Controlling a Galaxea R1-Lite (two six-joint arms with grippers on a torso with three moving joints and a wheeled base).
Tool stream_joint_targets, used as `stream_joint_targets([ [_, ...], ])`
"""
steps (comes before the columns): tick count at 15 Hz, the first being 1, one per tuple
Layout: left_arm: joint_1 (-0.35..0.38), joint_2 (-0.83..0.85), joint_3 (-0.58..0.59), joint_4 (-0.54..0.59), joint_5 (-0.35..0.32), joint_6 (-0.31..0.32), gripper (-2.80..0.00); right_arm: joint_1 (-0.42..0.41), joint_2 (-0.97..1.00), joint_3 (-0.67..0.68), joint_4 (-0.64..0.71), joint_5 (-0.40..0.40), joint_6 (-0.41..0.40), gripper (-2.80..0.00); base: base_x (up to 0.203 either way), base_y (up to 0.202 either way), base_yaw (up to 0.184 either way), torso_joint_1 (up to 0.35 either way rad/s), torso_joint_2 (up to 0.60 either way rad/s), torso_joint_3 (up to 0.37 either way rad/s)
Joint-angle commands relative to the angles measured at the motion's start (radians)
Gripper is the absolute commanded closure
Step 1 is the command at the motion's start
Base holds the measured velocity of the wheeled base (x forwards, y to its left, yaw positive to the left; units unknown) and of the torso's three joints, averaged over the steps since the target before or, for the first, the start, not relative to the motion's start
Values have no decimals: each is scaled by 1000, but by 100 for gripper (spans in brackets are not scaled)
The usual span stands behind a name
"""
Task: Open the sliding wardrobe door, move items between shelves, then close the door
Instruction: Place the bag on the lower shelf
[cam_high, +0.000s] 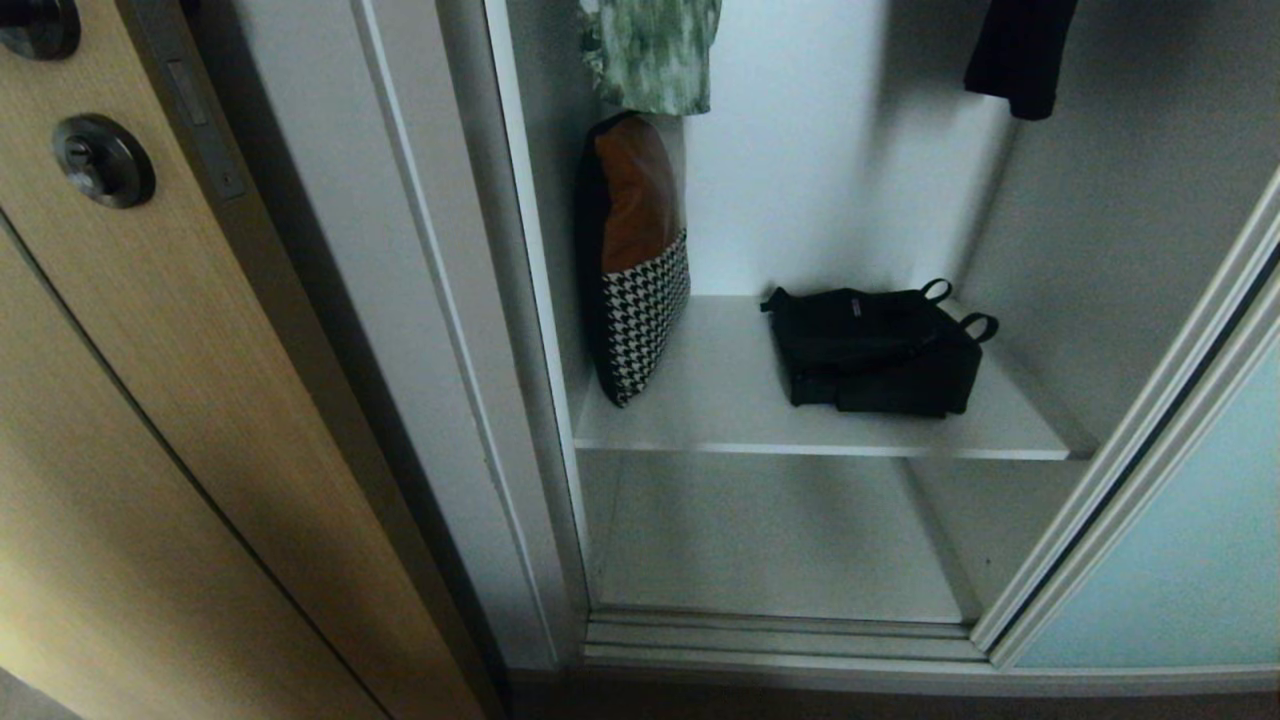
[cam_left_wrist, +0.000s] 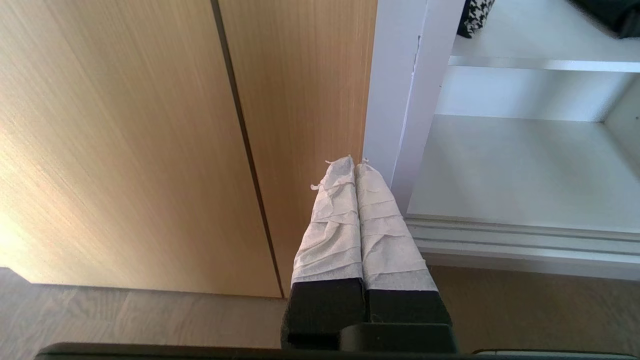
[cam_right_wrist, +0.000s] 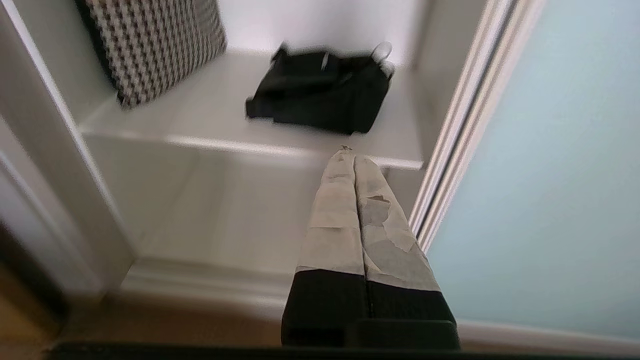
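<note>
Black fabric bag (cam_high: 875, 350) lying flat on upper white shelf (cam_high: 720, 420), toward right side, thin strap loops pointing to back corner. Soft, slumped, matte; no rigid edge to pinch. Houndstooth cushion (cam_high: 640, 270) upright at left end of same shelf, leaning on wardrobe side wall; brown upper panel, black-and-white check lower, plump and rounded. Well apart from bag. Lower shelf (cam_high: 770, 540) beneath, flat white board. Sliding wardrobe door (cam_high: 1190, 560) pushed off to right, frosted pale blue-green glass in thin silver frame; opening exposed, bottom track (cam_high: 780, 640) ribbed. Green patterned garment (cam_high: 650, 50) and dark garment (cam_high: 1020, 50) hanging above.

Right gripper (cam_right_wrist: 354, 155) below shelf front edge, aimed toward bag, taped fingers pressed together, holding nothing. Left gripper (cam_left_wrist: 354, 162) parked low by light wood door (cam_left_wrist: 150, 125), fingers likewise together, empty.

Judged step: approach to bag; door opening looks done.

Risks: fingers together on arrival would shove limp bag toward back wall rather than grip it. Shelf front edge close to line of approach; a knock is likely if too low. Loose straps could snag. Door frame near on right; clipping possible.
</note>
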Motion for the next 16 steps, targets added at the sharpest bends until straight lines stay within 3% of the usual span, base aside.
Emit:
stream_joint_targets([
  [1, 1, 2, 0, 0, 0, 0, 0, 4, 239, -90, 4, 16, 5, 0, 0, 0, 0, 0, 0, 0],
  [6, -1, 2, 0, 0, 0, 0, 0, 18, 689, -336, 7, 68, 51, 0, 0, 0, 0, 0, 0, 0],
  [9, 1, 2, 0, 0, 0, 0, 0, 35, 884, -484, 9, 76, 136, 0, 0, 0, 0, 0, 0, 0],
  [16, -1, 2, 0, 0, 0, 0, 0, 39, 1244, -628, -80, 63, 269, 0, 0, 0, 0, 0, 0, 0],
])
